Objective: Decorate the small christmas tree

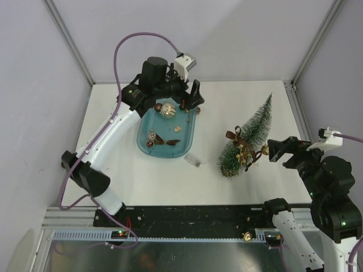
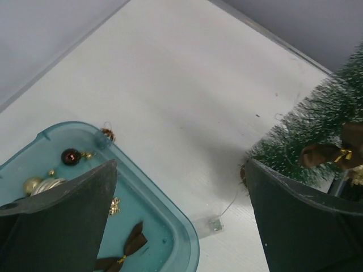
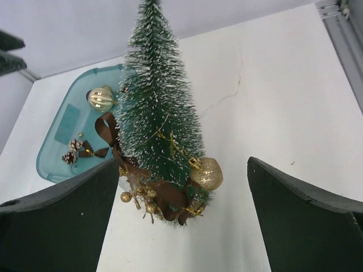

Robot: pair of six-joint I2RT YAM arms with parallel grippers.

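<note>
The small christmas tree (image 1: 256, 127) appears to stand upright on the right half of the white table, and it also shows in the right wrist view (image 3: 156, 113) and the left wrist view (image 2: 317, 130). Brown bows (image 3: 108, 133), a gold glitter ball (image 3: 207, 173) and small gold beads hang on its lower part. My right gripper (image 1: 279, 152) (image 3: 181, 221) is open just right of the tree's foot, holding nothing. My left gripper (image 1: 182, 97) (image 2: 181, 226) is open above the far end of the teal tray (image 1: 188, 131), also holding nothing.
The tray (image 2: 187, 238) holds a silver ball (image 1: 167, 110), a dark red ball (image 2: 70, 156), pinecones (image 1: 151, 141) and brown bows (image 2: 129, 247). A small clear tab (image 2: 214, 224) on a thin wire lies between tray and tree. Walls close the table's back and sides.
</note>
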